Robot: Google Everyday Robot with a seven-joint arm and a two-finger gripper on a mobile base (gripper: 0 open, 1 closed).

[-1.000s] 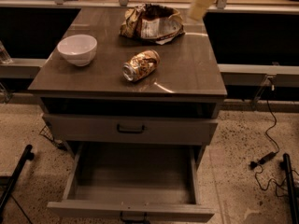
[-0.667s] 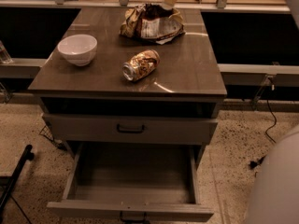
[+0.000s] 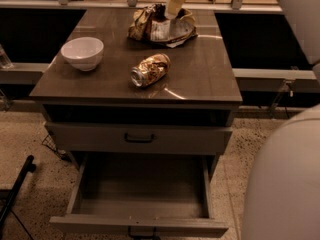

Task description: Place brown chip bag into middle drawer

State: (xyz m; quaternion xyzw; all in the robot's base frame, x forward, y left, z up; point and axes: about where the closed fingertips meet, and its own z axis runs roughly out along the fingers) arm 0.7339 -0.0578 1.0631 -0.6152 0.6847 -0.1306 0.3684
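Observation:
The brown chip bag lies crumpled at the back middle of the cabinet top. My gripper hangs at the end of the cream arm coming down from the top edge, right over the bag's middle and well above its surface. The middle drawer is pulled out at the bottom front, a deep empty tray with side walls and a dark handle on its front edge.
A dented brown-and-gold can lies on its side mid-table. A white bowl stands at the left. A shut drawer front with a black handle sits above the open drawer. My pale body fills the right side.
The arm has swung left from beside the bag's right edge to directly over the bag and come lower. My body has come into view at the right.

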